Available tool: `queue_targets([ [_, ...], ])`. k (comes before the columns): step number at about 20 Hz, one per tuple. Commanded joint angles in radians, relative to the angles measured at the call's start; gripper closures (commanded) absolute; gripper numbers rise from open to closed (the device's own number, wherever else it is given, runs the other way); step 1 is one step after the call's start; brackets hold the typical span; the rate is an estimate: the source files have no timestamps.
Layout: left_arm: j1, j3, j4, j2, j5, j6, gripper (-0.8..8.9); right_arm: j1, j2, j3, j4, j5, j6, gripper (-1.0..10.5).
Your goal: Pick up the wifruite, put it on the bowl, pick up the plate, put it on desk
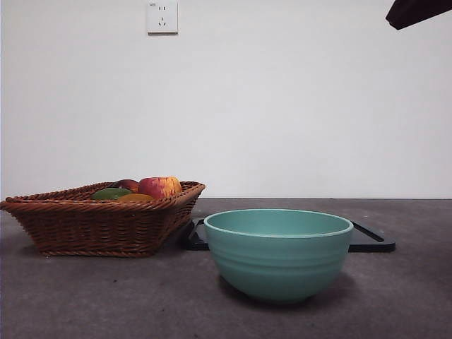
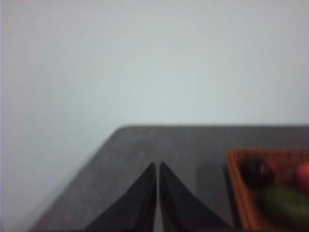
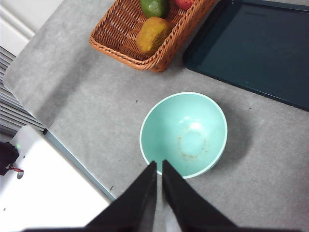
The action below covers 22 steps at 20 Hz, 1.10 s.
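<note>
The wide, flat, dark grey desk (image 1: 85, 296) holds three things. A big round mint-green bowl (image 1: 278, 253) stands on it near the front. A brown woven wicker basket (image 1: 99, 219) sits to one side, farther back. A flat, dark, rectangle-shaped tray (image 3: 256, 48) lies behind the bowl, just beside the basket. The bowl stands apart from both.

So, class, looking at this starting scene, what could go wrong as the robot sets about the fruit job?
1. The brown fruit lies in the wicker basket close to the green fruit, so a grasp may nudge or take the wrong one.
2. The bowl stands right before the dark tray; an arm reaching there might knock it.
</note>
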State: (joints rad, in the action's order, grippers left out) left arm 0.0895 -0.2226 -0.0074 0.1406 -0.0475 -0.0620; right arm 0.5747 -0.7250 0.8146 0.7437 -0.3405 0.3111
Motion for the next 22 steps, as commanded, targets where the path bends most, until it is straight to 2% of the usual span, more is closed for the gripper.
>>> queue_targets([
  [1, 0.003, 0.081, -0.007, -0.042, 0.000, -0.002, 8.05, 0.005, -0.005, 0.011, -0.010, 0.001, -0.012, 9.4],
  [5, 0.003, 0.170, -0.039, -0.101, 0.000, 0.003, 8.05, 0.005, -0.005, 0.011, -0.010, 0.001, -0.012, 9.4],
  [13, 0.003, 0.211, -0.184, -0.138, 0.000, 0.003, 8.05, 0.005, -0.005, 0.011, -0.010, 0.001, -0.012, 9.4],
  [22, 0.003, 0.211, -0.180, -0.138, 0.001, 0.003, 8.05, 0.005, -0.005, 0.011, -0.010, 0.001, -0.012, 9.4],
])
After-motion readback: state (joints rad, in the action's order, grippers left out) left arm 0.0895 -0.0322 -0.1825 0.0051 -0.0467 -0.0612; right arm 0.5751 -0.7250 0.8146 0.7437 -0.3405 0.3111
